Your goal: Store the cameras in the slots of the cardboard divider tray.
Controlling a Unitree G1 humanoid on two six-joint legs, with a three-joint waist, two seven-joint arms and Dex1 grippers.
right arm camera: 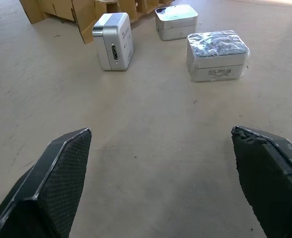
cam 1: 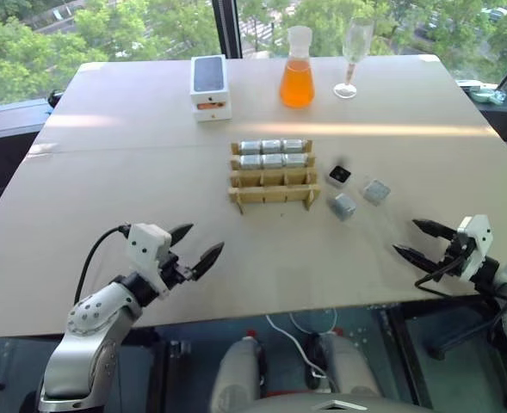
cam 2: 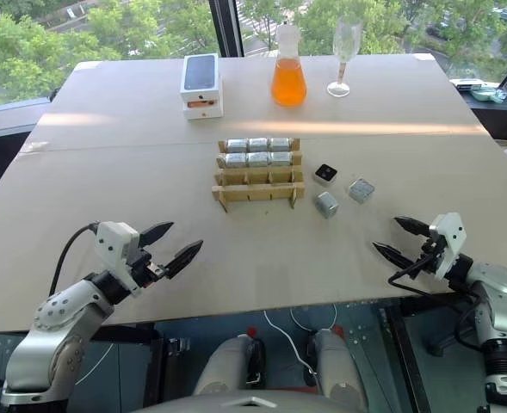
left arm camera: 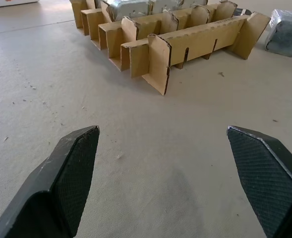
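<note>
In the left eye view, the cardboard divider tray [cam 1: 272,175] is sitting mid-table, a tan corrugated lattice of thin notched walls; its two far rows are holding six silver-grey cameras [cam 1: 272,153], and its two near rows are standing vacant. Three loose cameras are lying just to the right of the tray: one showing a black lens face [cam 1: 339,175], one wrapped in crinkled film [cam 1: 375,191], and one plain grey cube [cam 1: 343,206]. The left gripper [cam 1: 198,244] is hovering with its fingers spread and holding nothing, near the front edge, and the right gripper [cam 1: 420,240] is likewise standing wide apart and unloaded. A white phone box [cam 1: 210,87], a conical flask of orange liquid [cam 1: 297,68] and a clear wine glass [cam 1: 353,56] are standing along the far edge of the matte beige table [cam 1: 124,198], with windows and green trees behind. In the left wrist view, textured black fingertips [left arm camera: 69,183] are framing the tray's cut corrugated edges. In the right wrist view, the plain cube's side is showing a small port.
</note>
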